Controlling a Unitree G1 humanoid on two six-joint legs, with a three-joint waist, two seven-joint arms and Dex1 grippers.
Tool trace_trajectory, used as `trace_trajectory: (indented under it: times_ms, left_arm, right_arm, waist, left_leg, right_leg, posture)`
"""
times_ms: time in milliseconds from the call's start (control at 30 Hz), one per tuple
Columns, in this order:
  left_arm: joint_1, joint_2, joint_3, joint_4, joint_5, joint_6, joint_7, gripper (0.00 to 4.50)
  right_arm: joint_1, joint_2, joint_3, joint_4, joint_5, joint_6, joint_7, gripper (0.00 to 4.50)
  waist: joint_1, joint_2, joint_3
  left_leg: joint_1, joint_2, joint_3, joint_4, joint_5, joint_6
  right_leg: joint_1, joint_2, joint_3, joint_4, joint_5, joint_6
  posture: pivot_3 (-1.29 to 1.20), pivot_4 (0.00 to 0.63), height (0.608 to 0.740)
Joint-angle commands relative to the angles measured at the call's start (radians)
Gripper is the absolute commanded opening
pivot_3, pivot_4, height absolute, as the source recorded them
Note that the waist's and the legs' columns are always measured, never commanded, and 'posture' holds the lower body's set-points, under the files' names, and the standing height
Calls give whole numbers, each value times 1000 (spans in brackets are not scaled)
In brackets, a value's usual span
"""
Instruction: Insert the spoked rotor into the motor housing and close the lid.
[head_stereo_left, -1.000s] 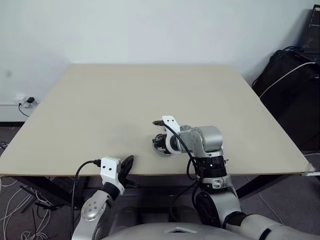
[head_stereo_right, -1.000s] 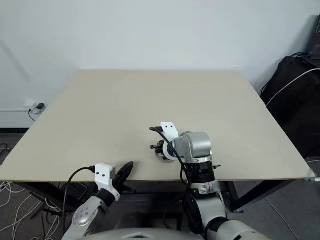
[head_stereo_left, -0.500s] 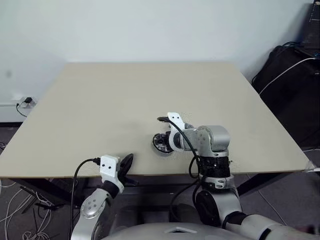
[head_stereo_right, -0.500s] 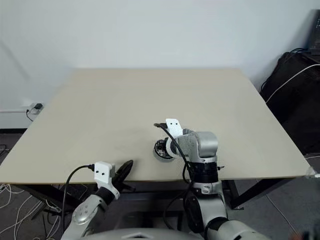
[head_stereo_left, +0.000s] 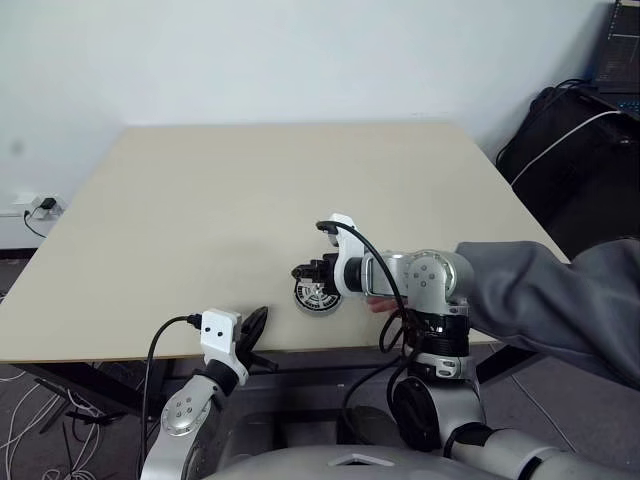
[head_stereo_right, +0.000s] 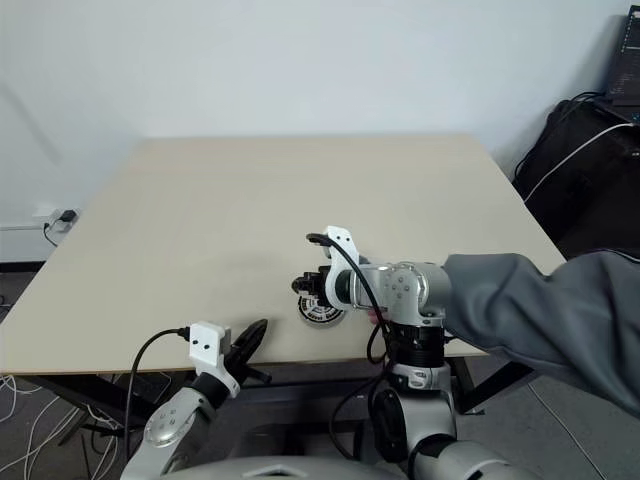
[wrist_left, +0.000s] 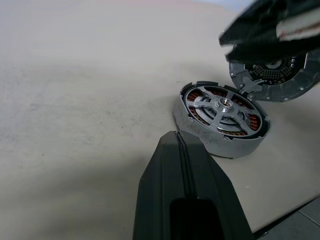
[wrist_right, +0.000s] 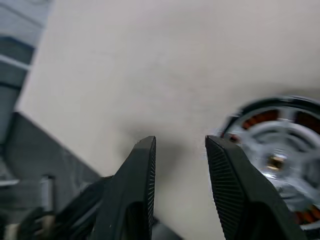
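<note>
The motor housing (wrist_left: 220, 142) lies on the table near its front edge, also seen as a round disc (head_stereo_left: 318, 296). The spoked rotor (wrist_left: 220, 107) sits inside it, silver spokes over copper windings. Just beyond it, the lid (wrist_left: 274, 79) shows its dark-centred face, half hidden by my right gripper; whether it rests or is held I cannot tell. My right gripper (head_stereo_left: 304, 271) hovers above the housing, open, with nothing between its fingers (wrist_right: 137, 175). My left gripper (head_stereo_left: 254, 330) is shut at the table's front edge, its tips (wrist_left: 175, 137) pointing at the housing.
A person's grey sleeve (head_stereo_left: 560, 300) reaches in from the right, the hand (head_stereo_left: 378, 303) under my right forearm near the housing. The beige table (head_stereo_left: 200, 200) stretches back to the wall. Black bags (head_stereo_left: 570, 140) stand at the right.
My right gripper has opened and lifted up off the housing, turning at the wrist. A person's sleeve and hand have come in from the right. The left arm has stayed still.
</note>
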Motion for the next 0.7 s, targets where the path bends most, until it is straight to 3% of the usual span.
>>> trace_trajectory:
  times_ms: [33,700]
  left_arm:
    - [-8,3,1,-23,-8,-2,-6,0]
    - [-10,20,8,-31,-13,6,-18,0]
  right_arm:
    - [-57,158,3,-33,74,10,-22,1684]
    - [-44,123,18,-37,214,10,-117,1684]
  waist:
    - [0,0,0]
    - [0,0,0]
  left_leg:
    - [0,0,0,0,0,0]
    - [0,0,0,0,0,0]
  right_leg:
    - [0,0,0,0,0,0]
    - [0,0,1,-1,0,0]
  posture:
    - [0,0,740]
    - [0,0,740]
